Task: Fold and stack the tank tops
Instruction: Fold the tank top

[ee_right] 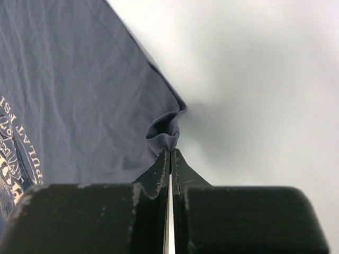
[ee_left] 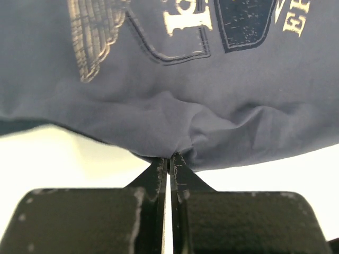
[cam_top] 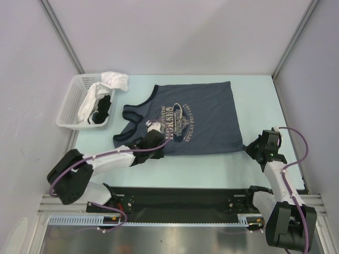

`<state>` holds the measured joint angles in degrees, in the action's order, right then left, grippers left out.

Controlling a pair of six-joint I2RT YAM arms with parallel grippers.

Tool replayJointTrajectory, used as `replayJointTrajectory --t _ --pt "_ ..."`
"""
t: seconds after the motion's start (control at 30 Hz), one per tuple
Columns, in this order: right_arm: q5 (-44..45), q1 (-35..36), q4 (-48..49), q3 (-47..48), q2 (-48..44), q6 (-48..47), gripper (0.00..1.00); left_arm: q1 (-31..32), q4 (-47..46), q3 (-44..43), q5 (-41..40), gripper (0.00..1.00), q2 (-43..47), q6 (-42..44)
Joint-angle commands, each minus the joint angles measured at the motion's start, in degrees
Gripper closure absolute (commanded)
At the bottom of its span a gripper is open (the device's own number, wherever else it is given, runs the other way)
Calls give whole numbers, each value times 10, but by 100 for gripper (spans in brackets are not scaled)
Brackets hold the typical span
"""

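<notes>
The dark slate-blue tank top [cam_top: 204, 108] lies spread flat on the pale table, its gold-white print [cam_top: 177, 121] facing up and its straps pointing left. My left gripper [cam_top: 158, 148] is shut on the top's near edge, and the cloth [ee_left: 212, 95] bunches into a small pucker at the fingertips [ee_left: 169, 157]. My right gripper [cam_top: 248, 148] is shut on the near right corner, where a little fold of fabric [ee_right: 164, 132] rises between the tips [ee_right: 170, 152]. A black top [cam_top: 103, 108] lies crumpled inside the basket.
A white lattice basket [cam_top: 69, 106] stands at the far left of the table, with a white cloth [cam_top: 114, 80] draped over its far rim. Grey walls close in the left, back and right sides. A black base rail [cam_top: 180, 201] runs along the near edge.
</notes>
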<state>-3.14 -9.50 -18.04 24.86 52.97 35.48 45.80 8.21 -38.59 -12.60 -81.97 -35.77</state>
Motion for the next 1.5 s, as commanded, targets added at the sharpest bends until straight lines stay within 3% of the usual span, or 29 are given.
replayJointTrajectory --t 0.0,0.17,0.37,0.43,0.47,0.57,0.83,0.93,1.03,1.47 --pt "30 -3 -43 17 -31 9 100 3 44 40 -29 100 59 -51" --pt "40 -2 -80 12 -68 16 100 3 26 94 -20 100 114 -96" --pt "8 18 -82 -7 -77 29 100 4 2 117 -7 99 106 -107" --pt "18 27 -80 -8 -77 34 100 4 0 113 -7 94 100 -107" --pt "20 37 -78 -9 -74 36 100 4 -9 113 -5 84 99 -101" --pt "23 45 -72 -10 -67 38 100 6 -21 114 0 70 105 -96" --pt "24 48 -68 -12 -64 37 100 9 -6 100 5 67 96 -86" --pt "27 48 -71 -10 -66 36 100 9 -2 105 -3 74 106 -88" --pt "28 48 -74 -9 -70 35 100 9 10 102 -14 100 118 -85" --pt "51 53 -104 31 -87 32 100 11 114 26 -39 100 150 -58"
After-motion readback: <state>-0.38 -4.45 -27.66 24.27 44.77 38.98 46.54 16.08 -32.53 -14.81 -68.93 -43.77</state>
